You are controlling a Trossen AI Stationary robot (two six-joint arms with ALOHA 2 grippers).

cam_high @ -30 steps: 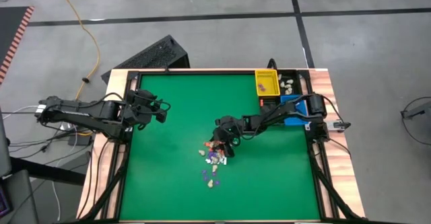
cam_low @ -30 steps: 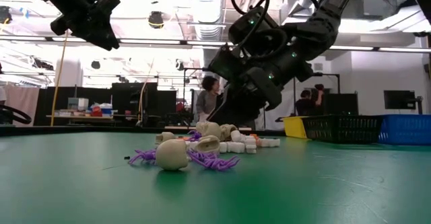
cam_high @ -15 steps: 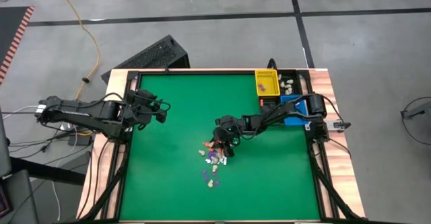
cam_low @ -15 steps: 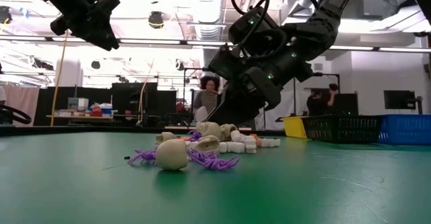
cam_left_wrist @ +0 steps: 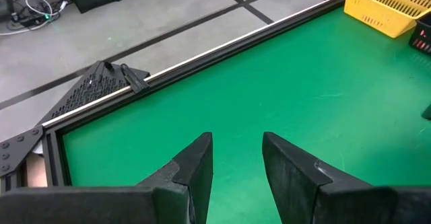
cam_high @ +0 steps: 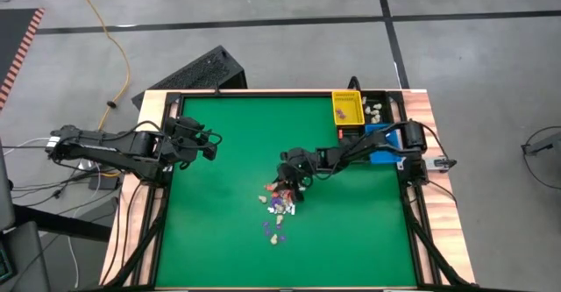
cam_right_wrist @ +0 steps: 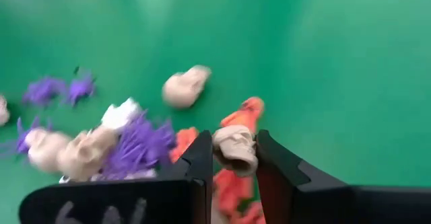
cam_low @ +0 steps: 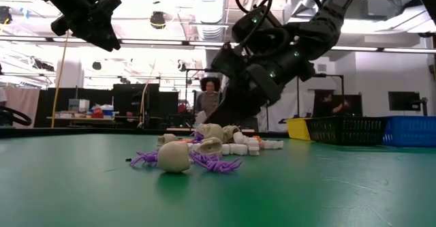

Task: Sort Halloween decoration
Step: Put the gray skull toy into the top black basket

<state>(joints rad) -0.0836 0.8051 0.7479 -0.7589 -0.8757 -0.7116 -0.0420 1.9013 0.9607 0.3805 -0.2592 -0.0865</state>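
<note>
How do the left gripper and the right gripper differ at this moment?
The left gripper is open and empty; the right gripper is shut on a cream skull. The left hangs near the table's left edge; the right is low over the trinket pile. Both are dark, with two fingers.

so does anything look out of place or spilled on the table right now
Nothing stands out. The loose trinkets sit in one heap mid-mat, awaiting sorting. The right gripper grips a cream skull there; the left gripper waits open over bare mat.
</note>
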